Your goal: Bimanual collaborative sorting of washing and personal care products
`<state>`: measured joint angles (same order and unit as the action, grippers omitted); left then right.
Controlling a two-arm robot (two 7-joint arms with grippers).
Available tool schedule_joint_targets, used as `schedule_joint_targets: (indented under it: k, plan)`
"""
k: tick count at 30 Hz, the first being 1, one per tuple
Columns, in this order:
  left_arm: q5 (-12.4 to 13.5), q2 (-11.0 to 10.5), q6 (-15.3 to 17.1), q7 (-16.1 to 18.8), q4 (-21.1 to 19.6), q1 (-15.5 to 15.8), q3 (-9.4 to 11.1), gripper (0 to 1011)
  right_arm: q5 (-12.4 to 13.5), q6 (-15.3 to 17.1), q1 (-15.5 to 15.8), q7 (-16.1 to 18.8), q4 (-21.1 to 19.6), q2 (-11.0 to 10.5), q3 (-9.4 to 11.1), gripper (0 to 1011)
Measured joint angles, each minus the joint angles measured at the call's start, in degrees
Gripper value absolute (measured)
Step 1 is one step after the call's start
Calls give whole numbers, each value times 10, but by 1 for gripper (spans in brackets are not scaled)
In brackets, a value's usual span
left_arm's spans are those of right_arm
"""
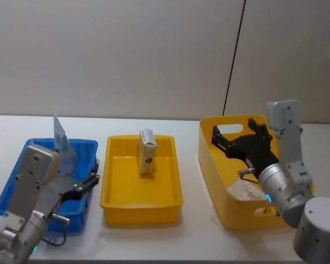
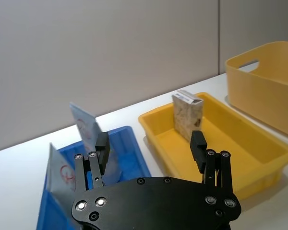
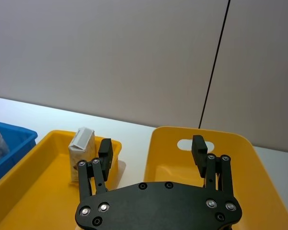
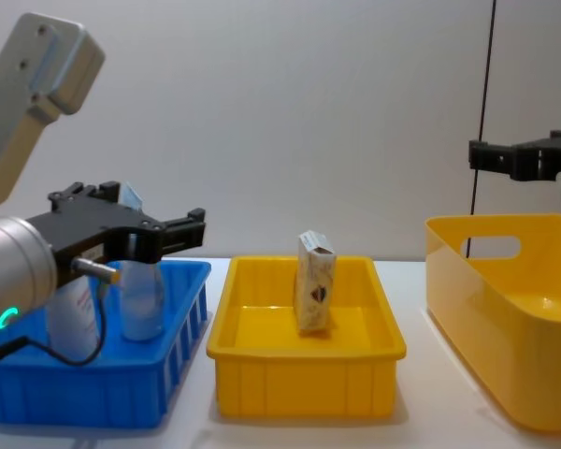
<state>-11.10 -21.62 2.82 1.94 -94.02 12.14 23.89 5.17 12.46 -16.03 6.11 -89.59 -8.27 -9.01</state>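
A cream packet [image 4: 315, 281] is standing upright in the yellow tray [image 4: 304, 383]. The left gripper [image 4: 193, 230] is hovering over the blue bin [image 4: 93, 393], where two tubes [image 4: 142, 299] are standing.

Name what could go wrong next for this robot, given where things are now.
1. The open left gripper hangs close to the upright tubes in the blue bin; a misaim could topple them.
2. The cream packet stands on end in the shallow yellow tray; a nudge may tip it.
3. The open right gripper, over the tall yellow bin, could clip its wall when descending.
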Motion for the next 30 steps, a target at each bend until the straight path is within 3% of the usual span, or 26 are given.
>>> schedule_joint_targets:
  k: [18,30]
  plan:
    - [-14,11,18,32,15,-11,-49,1001,5,-9,4,11,-8,0,1,1004]
    - [-20,22,20,35,49,-1,-66,1001,6,-10,5,12,-10,0,1,1004]
